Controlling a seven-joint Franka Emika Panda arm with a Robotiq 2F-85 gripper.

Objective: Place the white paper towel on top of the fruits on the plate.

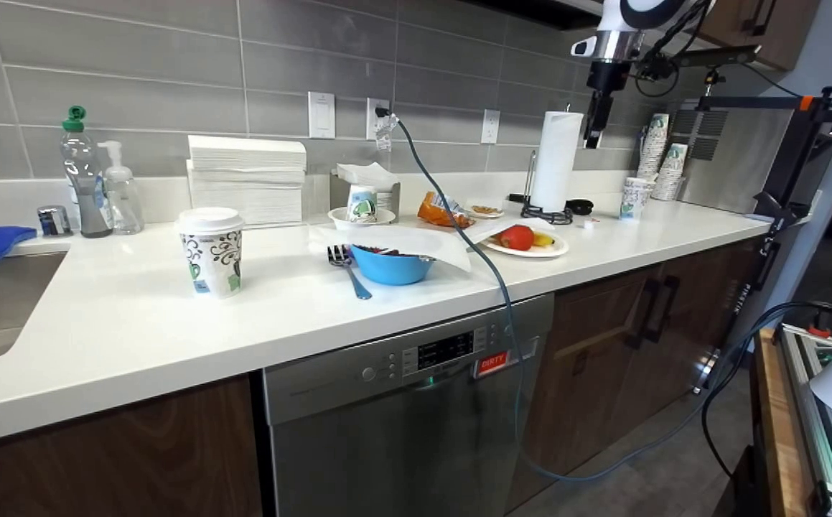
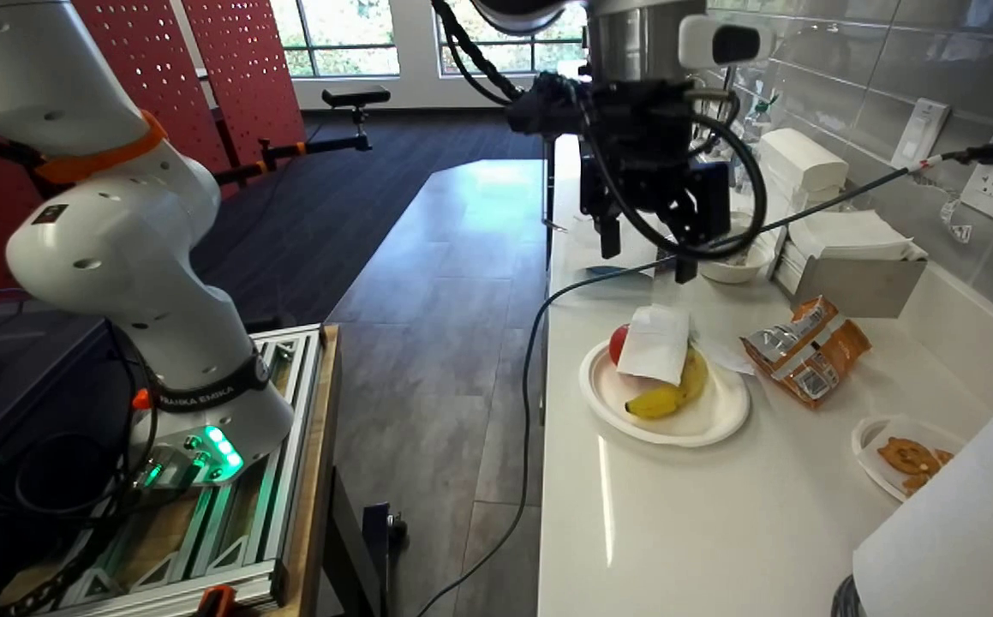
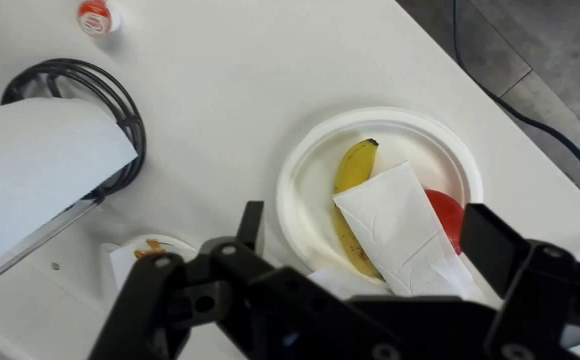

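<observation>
The white paper towel [image 3: 401, 231] lies on the fruits [image 3: 354, 169], below the hand [image 2: 648, 259].

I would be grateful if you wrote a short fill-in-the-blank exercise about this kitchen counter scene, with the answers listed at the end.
1. On the plate, a folded white paper towel partly covers the red fruit and a yellow ____.
2. The gripper is not shut but ____.
3. A fork lies beside a blue ____.
4. The red label on the dishwasher reads ____.

Missing words: banana; open; bowl; DIRTY.
</observation>
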